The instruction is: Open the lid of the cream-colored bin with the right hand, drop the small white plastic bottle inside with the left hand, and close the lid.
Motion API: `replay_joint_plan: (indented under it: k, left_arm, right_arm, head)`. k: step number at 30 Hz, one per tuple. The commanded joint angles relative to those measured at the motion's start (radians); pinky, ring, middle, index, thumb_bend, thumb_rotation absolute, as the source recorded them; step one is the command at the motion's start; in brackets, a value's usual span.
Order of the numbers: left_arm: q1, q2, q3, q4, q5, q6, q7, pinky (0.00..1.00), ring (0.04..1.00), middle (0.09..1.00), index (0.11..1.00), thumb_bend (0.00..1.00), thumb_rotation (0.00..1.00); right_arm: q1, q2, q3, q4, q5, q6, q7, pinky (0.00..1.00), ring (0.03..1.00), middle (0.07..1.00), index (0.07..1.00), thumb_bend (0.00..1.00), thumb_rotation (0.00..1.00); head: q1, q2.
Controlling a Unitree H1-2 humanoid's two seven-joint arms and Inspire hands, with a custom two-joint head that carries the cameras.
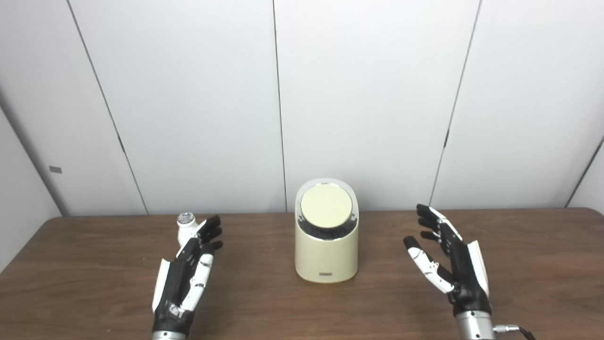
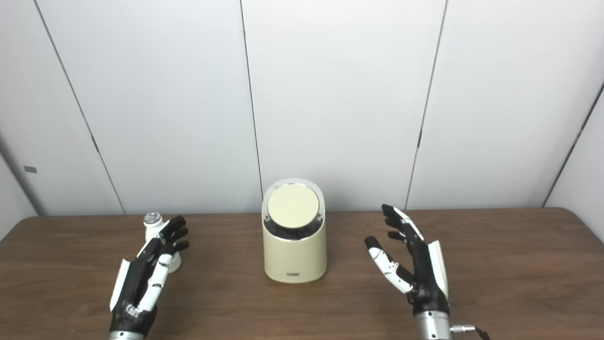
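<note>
**Robot hands poised beside closed bin on desk**

Nearest the camera, 2 arms rising from the bottom edge over a dark wood-grain desk (image 1: pixel 94 293). At left, the left robot hand (image 1: pixel 186 278), black with white panels, fingers stretched forward and slightly spread, thumb alongside, holding nothing. At right, the right robot hand (image 1: pixel 448 264), palm turned inward toward the middle, fingers apart and extended, thumb splayed out to the side, likewise holding nothing; a metal wrist cuff and a short cable plug visible at its base.

Just beyond the left fingertips (image 1: pixel 213 226), the small white plastic bottle (image 1: pixel 186 229), upright on the desk, its silvery cap showing above the hand and its lower body hidden behind the fingers in the left eye view. Seen from the right eye view, the bottle's base visible just beside the hand; actual contact between fingers and bottle impossible to tell.

Between the 2 hands and a little farther back, the cream-colored bin (image 1: pixel 326 257), standing upright near the desk's center, apart from both hands and slightly closer to the right. Rounded body, small dark label at the bottom front. On top, the round cream lid (image 1: pixel 326 205), tilted toward the camera and seated shut inside a pale rim, with a dark, shiny band beneath its front edge.

Behind the desk, a wall of pale grey panels (image 1: pixel 368 94) split by thin dark seams, some running at a slant; a small grey tag low on the far left panel.
</note>
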Motion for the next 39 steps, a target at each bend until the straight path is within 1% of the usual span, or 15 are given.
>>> replay_joint_plan:
  k: [1, 17, 21, 25, 27, 28, 31, 34, 37, 39]
  left_arm:
    - [-0.031, 0.010, 0.002, -0.011, 0.004, -0.025, 0.004, 0.81, 0.870, 0.890, 0.870, 0.23, 0.71]
    - [-0.031, 0.012, 0.001, -0.018, -0.008, -0.018, -0.004, 0.82, 0.878, 0.898, 0.874, 0.22, 0.71]
    - [-0.030, 0.010, 0.001, -0.020, -0.008, -0.016, -0.002, 0.82, 0.876, 0.893, 0.872, 0.22, 0.71]
    - [-0.028, 0.011, 0.001, -0.026, -0.005, -0.012, -0.002, 0.81, 0.875, 0.892, 0.871, 0.22, 0.71]
    - [-0.027, 0.012, 0.001, -0.030, 0.000, -0.007, 0.000, 0.81, 0.874, 0.892, 0.870, 0.22, 0.70]
    - [-0.027, 0.012, 0.000, -0.032, 0.002, -0.003, -0.001, 0.81, 0.873, 0.891, 0.870, 0.22, 0.71]
    - [-0.025, 0.015, -0.002, -0.034, 0.002, -0.002, -0.005, 0.81, 0.874, 0.893, 0.872, 0.21, 0.70]
    - [-0.024, 0.018, -0.003, -0.034, 0.007, -0.005, -0.005, 0.81, 0.878, 0.897, 0.875, 0.21, 0.70]
    - [-0.024, 0.017, -0.002, -0.032, 0.009, -0.008, -0.003, 0.81, 0.877, 0.896, 0.872, 0.23, 0.71]
    - [-0.026, 0.016, -0.002, -0.028, 0.004, -0.010, -0.004, 0.81, 0.876, 0.895, 0.871, 0.23, 0.71]
  right_arm:
    - [-0.025, 0.000, -0.003, -0.030, 0.007, -0.026, -0.003, 0.73, 0.814, 0.835, 0.815, 0.28, 0.57]
    - [-0.026, -0.001, -0.001, -0.031, 0.002, -0.026, -0.003, 0.73, 0.814, 0.830, 0.809, 0.28, 0.56]
    - [-0.027, -0.001, -0.001, -0.031, 0.006, -0.033, -0.003, 0.72, 0.804, 0.826, 0.808, 0.28, 0.55]
    - [-0.024, 0.002, -0.001, -0.047, 0.003, -0.015, 0.000, 0.73, 0.810, 0.828, 0.809, 0.29, 0.55]
    - [-0.021, 0.001, 0.002, -0.069, -0.014, 0.009, 0.002, 0.73, 0.814, 0.831, 0.811, 0.34, 0.59]
    - [-0.020, 0.001, 0.002, -0.085, -0.021, 0.036, 0.008, 0.74, 0.817, 0.835, 0.814, 0.38, 0.60]
    - [-0.022, -0.011, 0.006, -0.118, -0.048, 0.114, 0.028, 0.77, 0.854, 0.870, 0.849, 0.57, 0.64]
    - [-0.030, -0.020, 0.012, -0.146, -0.066, 0.178, 0.054, 0.80, 0.873, 0.889, 0.874, 0.71, 0.69]
    - [-0.048, -0.030, 0.020, -0.164, -0.087, 0.216, 0.069, 0.81, 0.879, 0.896, 0.883, 0.78, 0.71]
    - [-0.063, -0.034, 0.026, -0.175, -0.100, 0.236, 0.077, 0.81, 0.881, 0.898, 0.886, 0.80, 0.73]
  head:
    - [0.001, 0.001]
    - [0.001, 0.001]
    - [0.000, 0.002]
    - [-0.003, 0.008]
    - [-0.004, 0.011]
    - [-0.004, 0.011]
    - [-0.008, 0.014]
    - [-0.013, 0.019]
    - [-0.013, 0.021]
    - [-0.011, 0.021]
